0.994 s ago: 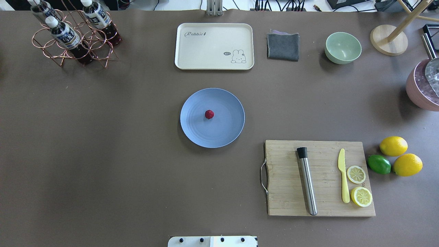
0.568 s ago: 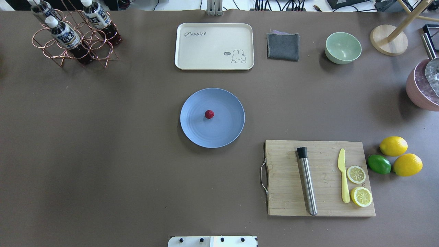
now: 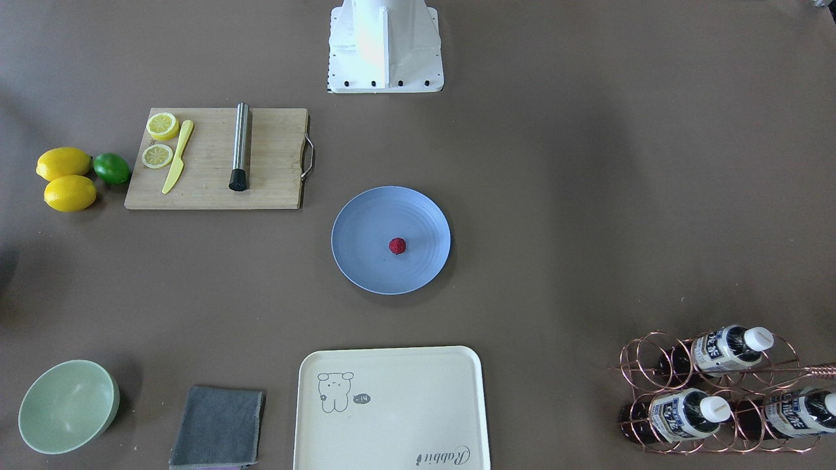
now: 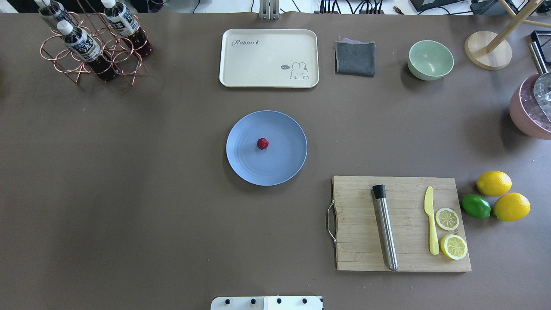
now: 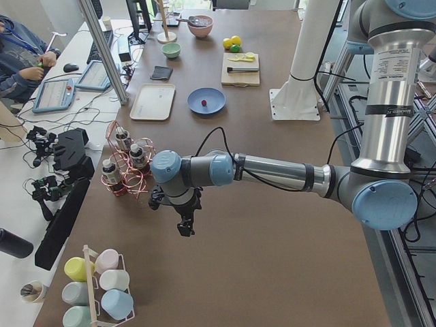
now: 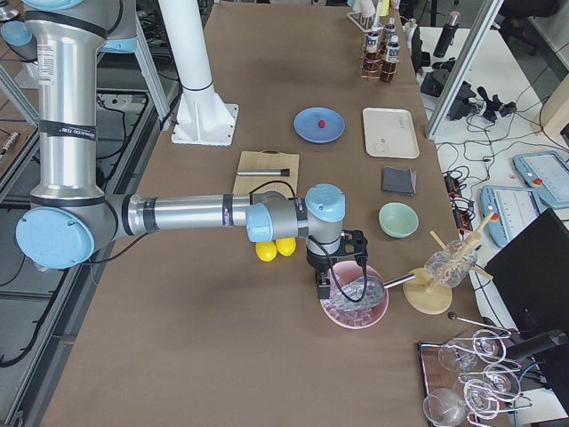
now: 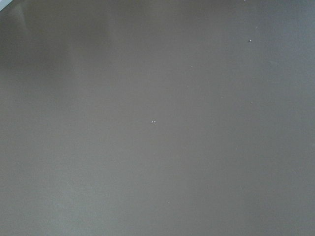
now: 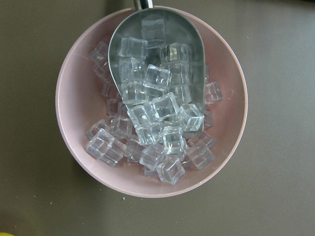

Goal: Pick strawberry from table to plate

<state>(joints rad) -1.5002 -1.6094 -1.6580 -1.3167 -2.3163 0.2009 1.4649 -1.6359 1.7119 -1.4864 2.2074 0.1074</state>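
Note:
The small dark-red strawberry (image 4: 263, 143) (image 3: 397, 245) lies near the middle of the round blue plate (image 4: 284, 159) (image 3: 366, 254), which rests on the brown table (image 4: 129, 193). No gripper is near them. My left gripper (image 5: 185, 228) hangs over bare table at the left end, close to the bottle rack; I cannot tell if it is open or shut. My right gripper (image 6: 326, 285) hovers above a pink bowl at the right end; I cannot tell its state either. The left wrist view holds only bare table surface.
A pink bowl (image 8: 74, 98) of ice cubes holds a metal scoop (image 8: 155, 59). A wooden cutting board (image 4: 357, 241) carries a muddler, a yellow knife and lemon halves. Lemons and a lime (image 4: 475, 206) lie beside it. Cream tray (image 4: 269, 58), grey cloth, green bowl (image 4: 430, 59), bottle rack (image 4: 92, 43).

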